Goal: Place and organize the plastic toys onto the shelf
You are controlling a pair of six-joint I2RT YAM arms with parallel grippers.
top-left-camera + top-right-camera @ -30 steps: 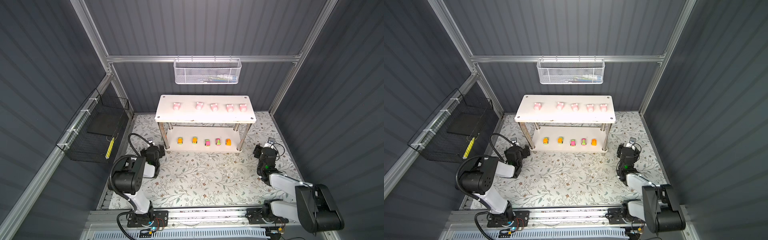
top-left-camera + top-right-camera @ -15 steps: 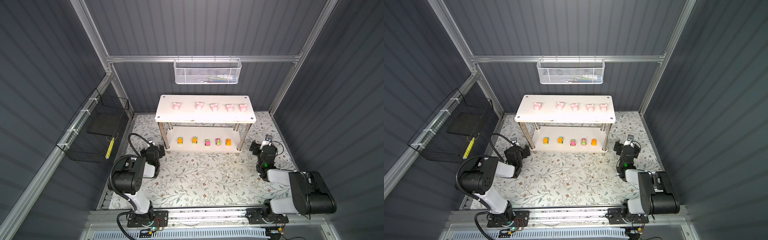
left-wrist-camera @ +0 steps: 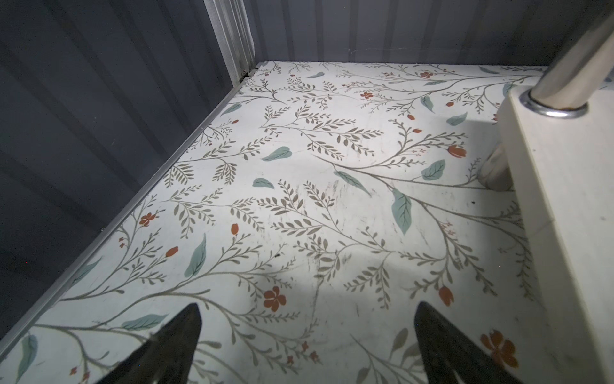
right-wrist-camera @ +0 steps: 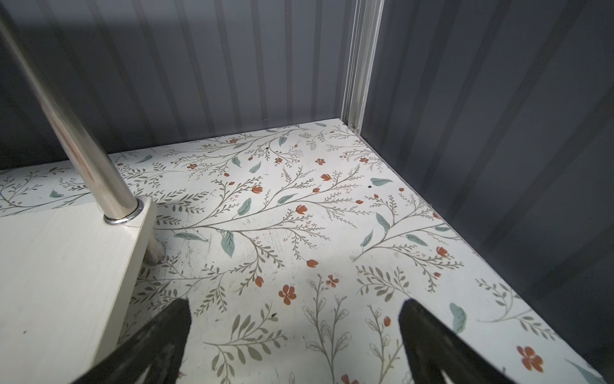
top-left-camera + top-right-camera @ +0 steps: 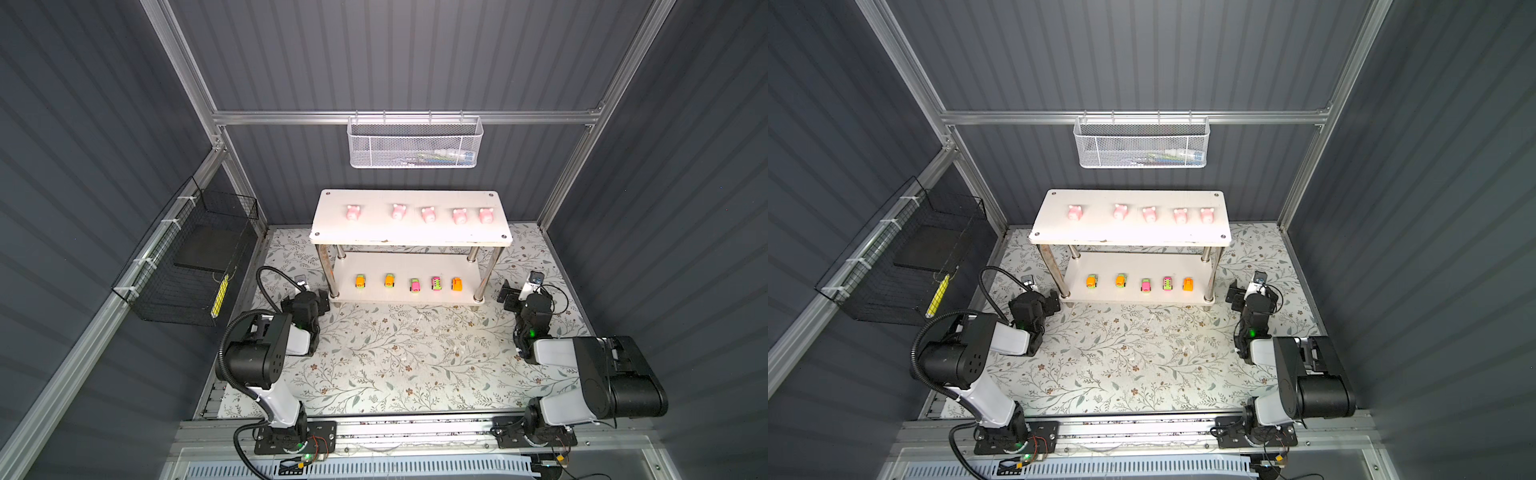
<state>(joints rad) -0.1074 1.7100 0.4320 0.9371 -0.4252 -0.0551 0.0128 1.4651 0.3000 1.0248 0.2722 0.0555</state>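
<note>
The shelf [image 5: 409, 237] stands at the back of the floral mat in both top views. Several pale pink pigs [image 5: 427, 214] sit in a row on its top board. Several little cars [image 5: 414, 285] in orange, green and pink line its lower board [image 5: 1133, 266]. My left gripper [image 5: 322, 300] rests low beside the shelf's front left leg, open and empty. My right gripper [image 5: 508, 297] sits by the front right corner, also open and empty. In the left wrist view the gripper [image 3: 307, 319] has only mat between its fingers, as does the gripper [image 4: 294, 309] in the right wrist view.
A white mesh basket [image 5: 413, 143] hangs on the back rail. A black wire basket [image 5: 187, 266] hangs on the left wall. The lower board's corner [image 3: 564, 199] and a metal leg [image 4: 73, 133] stand close beside each gripper. Dark walls close in the mat [image 5: 415, 357].
The right arm has folded back, its elbow drawing in, and its gripper has shifted slightly toward the shelf's corner. The left arm and the toys have not moved.
</note>
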